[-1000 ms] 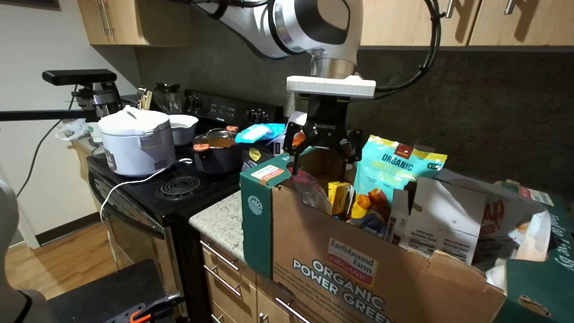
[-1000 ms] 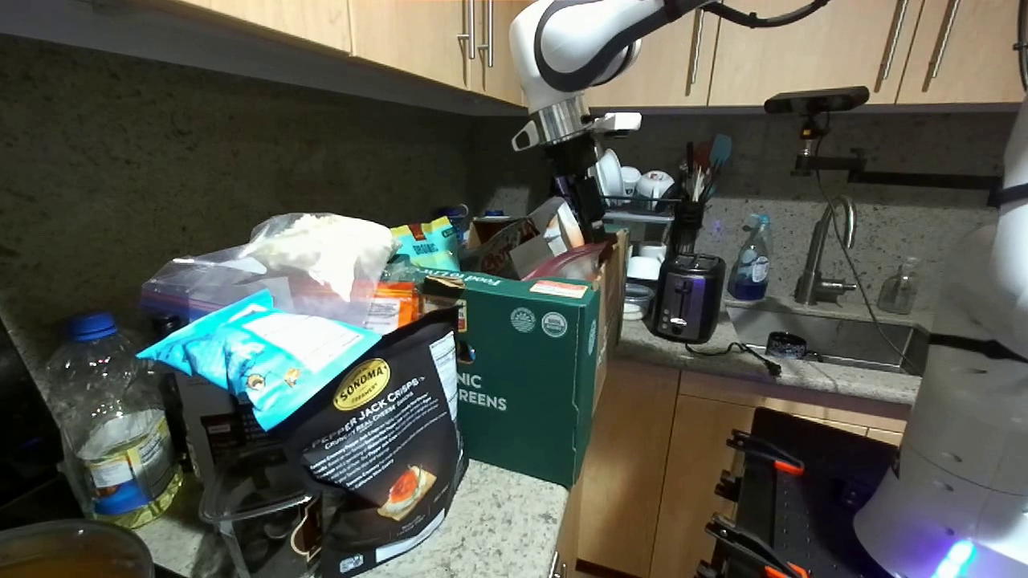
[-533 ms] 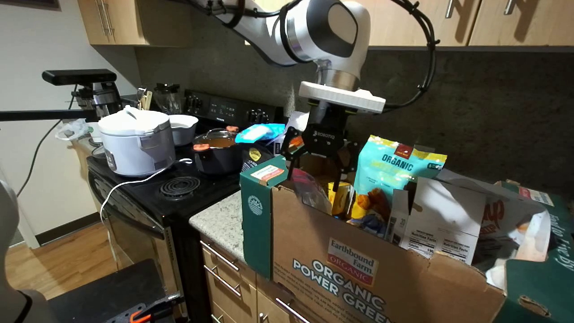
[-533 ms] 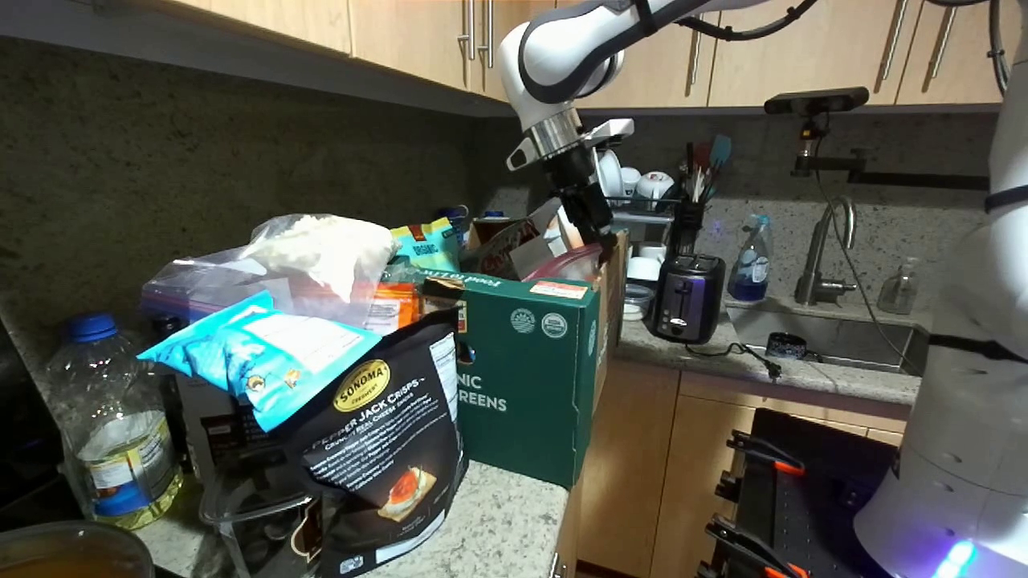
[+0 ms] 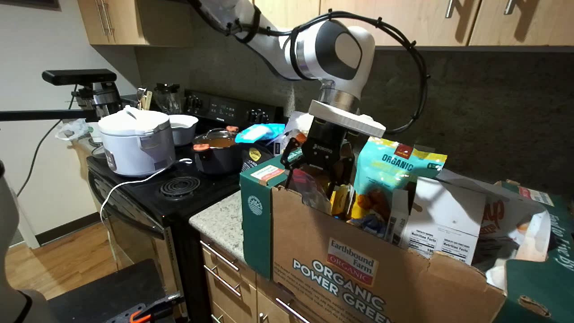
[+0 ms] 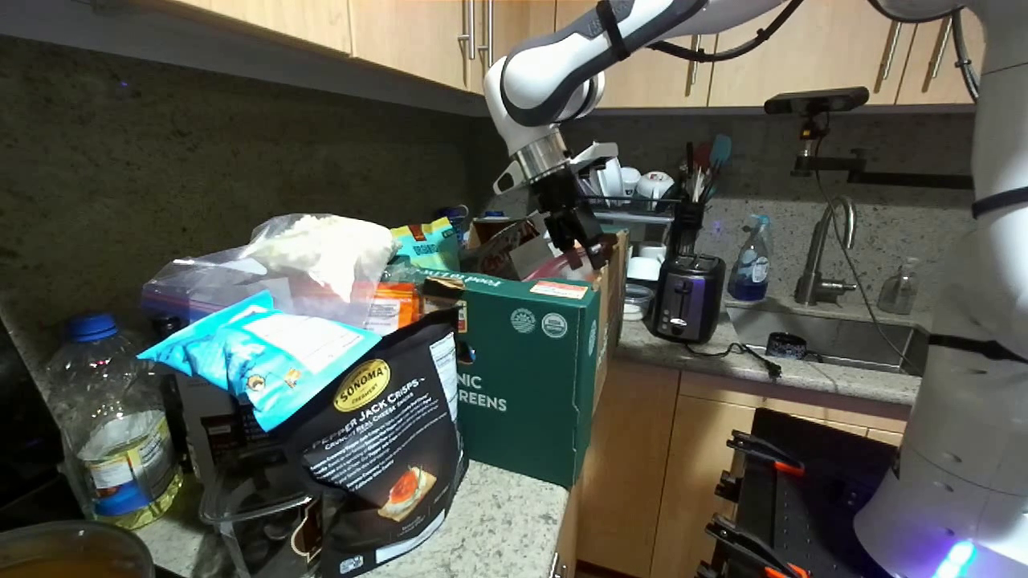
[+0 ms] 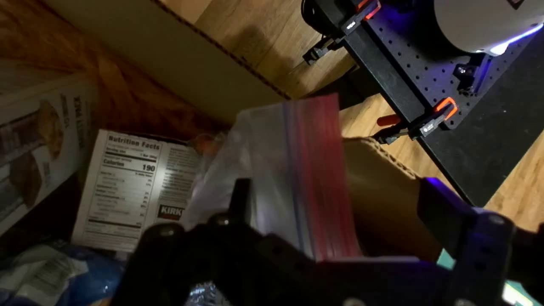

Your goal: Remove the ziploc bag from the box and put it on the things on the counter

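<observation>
Standing on the counter (image 5: 219,220), the box (image 5: 399,269) has all my attention: I judge the step in hand to be the grasp inside it, the lifting-out not yet begun. Just beside its dark green end sit the things (image 6: 313,353) where my load should go (a lumpy perch, and I would expect anything limp to slide there). My gripper (image 5: 309,190) hangs tilted at the box's front corner by that green end. The ziploc bag (image 7: 272,178) is in the box, in that same corner, its pink seal strip (image 7: 325,182) turned toward the green end. Next, I think, I should sink a little, squeeze across the strip, and rise straight until the film clears the box's rim. My fingers (image 7: 240,196) are spread wide, the strip showing between them in the wrist view; they pinch nothing, and whether either brushes the plastic I cannot tell.
</observation>
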`<state>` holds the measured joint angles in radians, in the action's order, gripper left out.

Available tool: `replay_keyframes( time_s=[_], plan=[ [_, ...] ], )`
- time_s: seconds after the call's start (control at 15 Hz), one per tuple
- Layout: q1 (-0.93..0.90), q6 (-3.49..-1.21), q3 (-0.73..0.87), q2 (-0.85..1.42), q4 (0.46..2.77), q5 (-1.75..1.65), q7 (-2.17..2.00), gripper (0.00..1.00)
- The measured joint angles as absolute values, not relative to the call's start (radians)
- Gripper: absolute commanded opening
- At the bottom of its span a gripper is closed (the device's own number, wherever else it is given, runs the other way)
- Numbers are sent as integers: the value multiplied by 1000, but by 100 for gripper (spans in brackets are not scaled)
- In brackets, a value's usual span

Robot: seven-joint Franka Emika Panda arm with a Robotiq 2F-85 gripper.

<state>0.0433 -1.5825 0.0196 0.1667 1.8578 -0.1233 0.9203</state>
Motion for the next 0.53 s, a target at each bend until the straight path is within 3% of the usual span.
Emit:
replay_keyframes(
  time_s=[0.33, 0.4, 0.53],
  plan=[
    [44, -1584, 19, 193, 1835, -65, 962, 99],
    [45, -1584, 19, 201, 1832, -58, 962, 74],
    [48, -1593, 19, 224, 1827, -47, 962, 71]
  ],
)
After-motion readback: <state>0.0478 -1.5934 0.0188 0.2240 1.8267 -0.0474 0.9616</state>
